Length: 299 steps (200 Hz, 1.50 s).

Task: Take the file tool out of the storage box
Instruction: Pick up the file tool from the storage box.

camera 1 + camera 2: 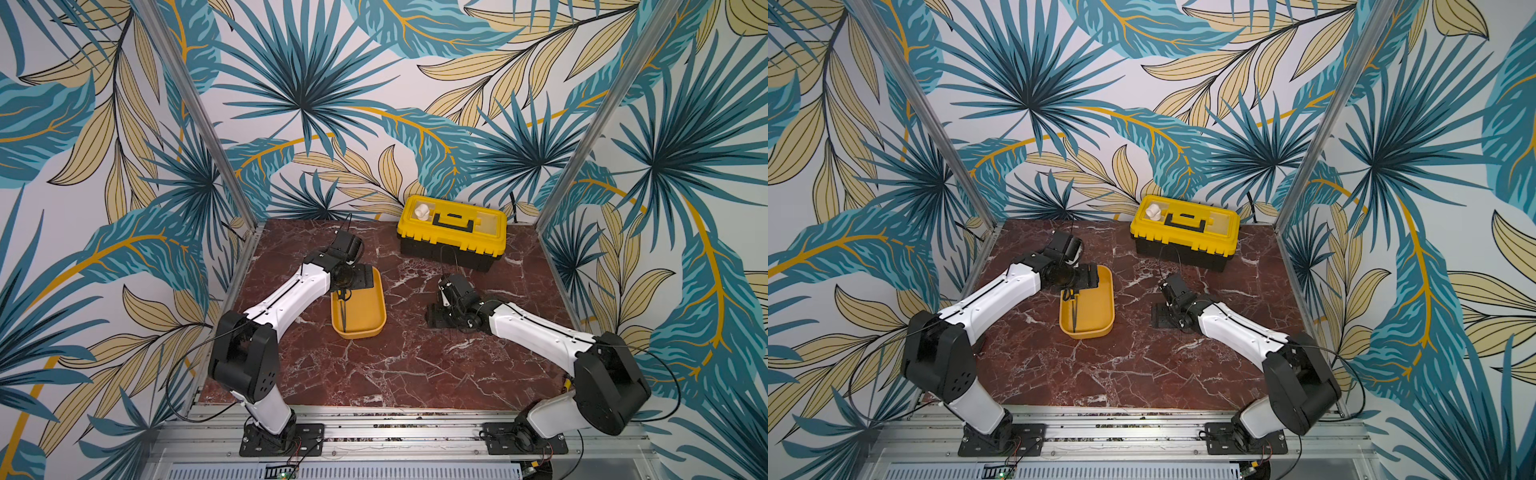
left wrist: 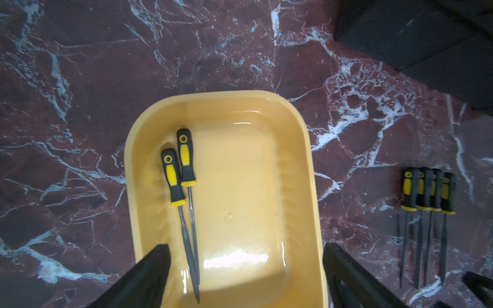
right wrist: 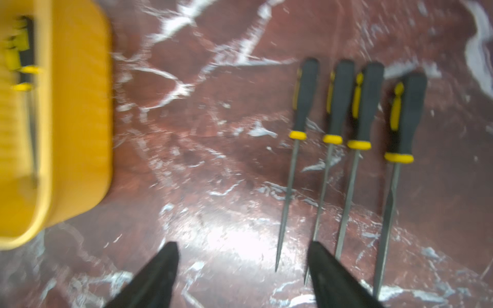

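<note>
Two files (image 2: 186, 165) in the box (image 2: 240, 101), four other files (image 3: 342, 101) side by side on the worktop (image 2: 80, 106) — left gripper (image 2: 245, 248) and right gripper (image 3: 243, 244) spread wide, empty.

The left gripper (image 2: 245, 269) and right gripper (image 3: 242, 269) point downward, fingers (image 2: 149, 274) spread wide.

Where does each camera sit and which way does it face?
Top views: high in front, looking down at marble table, storage box, toolbox; left arm and right arm show.
Left wrist: above the storage box, looking down on two files; open left pincer shows.
Right wrist: above the table, looking down on four files; open right pincer shows.
Shared: both wrist views show the storage box and four files.
</note>
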### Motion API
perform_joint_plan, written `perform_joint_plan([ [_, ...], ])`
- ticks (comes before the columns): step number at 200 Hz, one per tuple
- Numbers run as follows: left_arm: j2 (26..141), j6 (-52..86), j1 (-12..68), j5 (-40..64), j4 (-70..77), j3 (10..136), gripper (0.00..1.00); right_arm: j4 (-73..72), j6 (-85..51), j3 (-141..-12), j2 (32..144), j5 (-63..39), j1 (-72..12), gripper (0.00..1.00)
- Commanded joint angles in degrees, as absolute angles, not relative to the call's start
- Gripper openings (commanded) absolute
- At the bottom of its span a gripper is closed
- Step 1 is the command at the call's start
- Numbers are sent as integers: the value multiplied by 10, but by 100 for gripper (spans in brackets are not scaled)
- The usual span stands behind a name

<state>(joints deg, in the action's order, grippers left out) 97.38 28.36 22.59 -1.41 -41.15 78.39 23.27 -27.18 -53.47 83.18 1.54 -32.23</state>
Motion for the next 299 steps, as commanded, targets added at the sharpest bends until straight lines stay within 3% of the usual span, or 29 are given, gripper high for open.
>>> perform_joint_plan([
  [1, 1001, 299, 221, -30, -390, 801, 90, 212, -271, -505, 795, -51, -321, 92],
  [21, 1031, 313, 218, -29, -374, 813, 87, 187, -279, -487, 762, -89, -322, 99],
  [134, 1148, 340, 209, -125, -383, 889, 72, 90, -295, -414, 637, -239, -322, 99],
  [230, 1203, 311, 200, -164, -401, 928, 64, 120, -291, -426, 610, -228, -322, 100],
  [299, 1222, 304, 195, -132, -389, 933, 55, 143, -290, -429, 614, -221, -321, 99],
])
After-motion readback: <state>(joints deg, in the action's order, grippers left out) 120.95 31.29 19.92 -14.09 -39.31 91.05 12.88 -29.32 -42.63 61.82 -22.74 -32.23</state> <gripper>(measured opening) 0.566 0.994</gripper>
